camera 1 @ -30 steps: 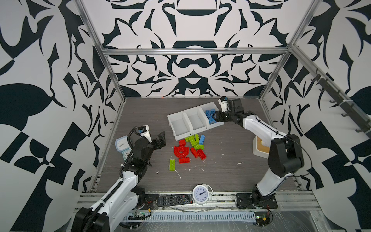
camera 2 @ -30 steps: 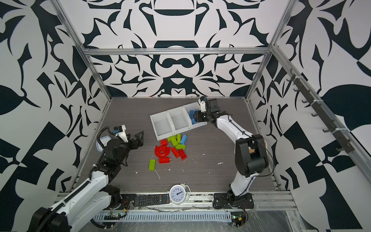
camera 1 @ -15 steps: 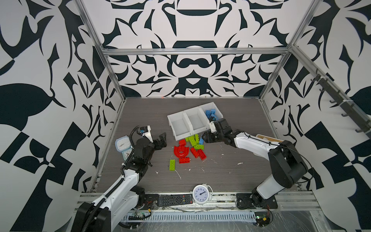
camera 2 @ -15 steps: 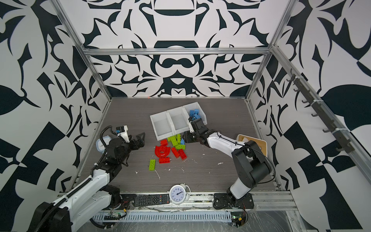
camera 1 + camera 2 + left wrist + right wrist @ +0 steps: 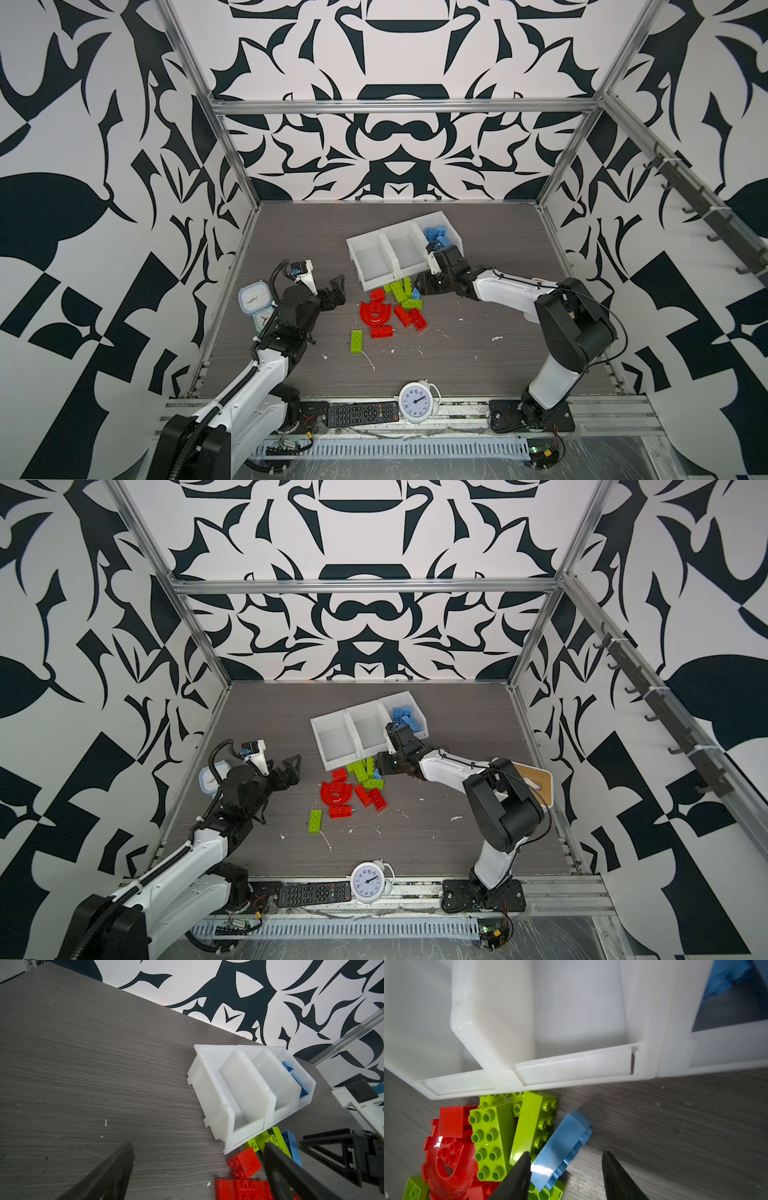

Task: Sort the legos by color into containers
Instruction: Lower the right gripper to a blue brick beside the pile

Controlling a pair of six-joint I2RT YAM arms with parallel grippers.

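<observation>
Your right gripper [image 5: 418, 286] has dropped from above the containers [image 5: 372, 259] to the legos [image 5: 402, 316] before them. Jaws parted, empty; blue lego [image 5: 560, 1147] lies between the tips. Left gripper [image 5: 338, 289] gapes, empty.

What I count in front of me
Three joined bins [image 5: 378, 283]; five red legos [image 5: 376, 313], arch included; at least five green legos [image 5: 356, 340]; one loose blue lego [image 5: 560, 1147]; heaped blues [image 5: 436, 235] in the one-o'clock bin, uncountable; three clocks [image 5: 417, 401]; one remote [image 5: 363, 412].

Legos [image 5: 492, 1142]: glossy moulded plastic, highlights on red and blue. Containers [image 5: 571, 1068]: smooth, semi-translucent white plastic. Desk [image 5: 83, 1064]: matt grey wood-grain, fine ridged texture.
</observation>
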